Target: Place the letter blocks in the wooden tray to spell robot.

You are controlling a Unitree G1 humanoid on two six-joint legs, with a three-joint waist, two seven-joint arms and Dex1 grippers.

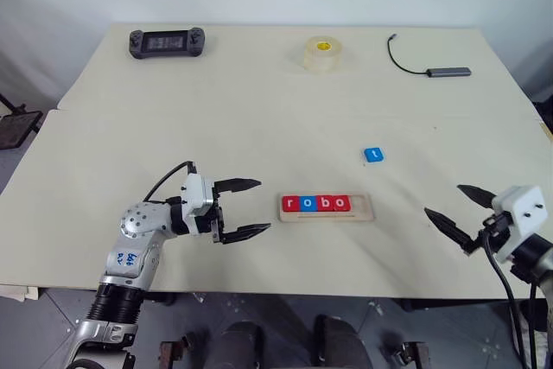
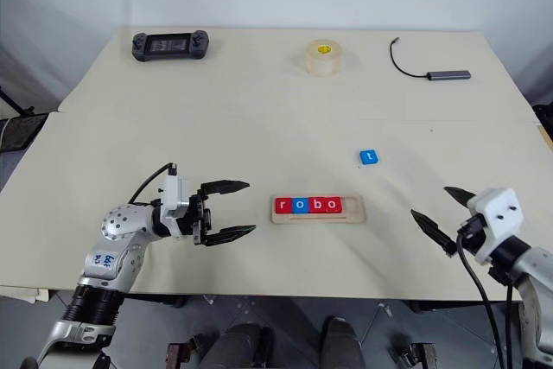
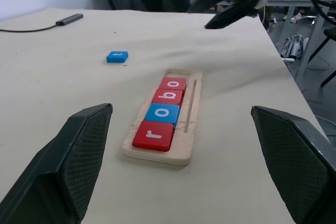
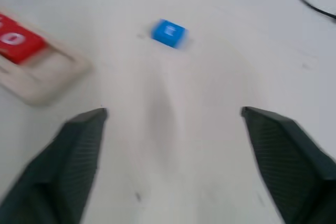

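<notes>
Head pair looks down over the table point(image 1: 259, 127); wrist cameras sit low, sharing the wooden tray point(image 3: 184, 129), perhaps blurred.

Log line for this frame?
tray: r,o,b,o in | t block: on table | left gripper: open, empty | right gripper: open, empty

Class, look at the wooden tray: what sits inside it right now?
Four letter blocks spelling r, o, b, o fill the wooden tray; its last slot is bare. The tray floor beneath them is covered.

light: bright and even, soft overhead, pretty flat
shadows: faint, short ones on the surface point(image 1: 259, 127)
blur: right wrist view smeared, blue block point(image 4: 168, 32) fuzzy
focus: head views crisp
</notes>
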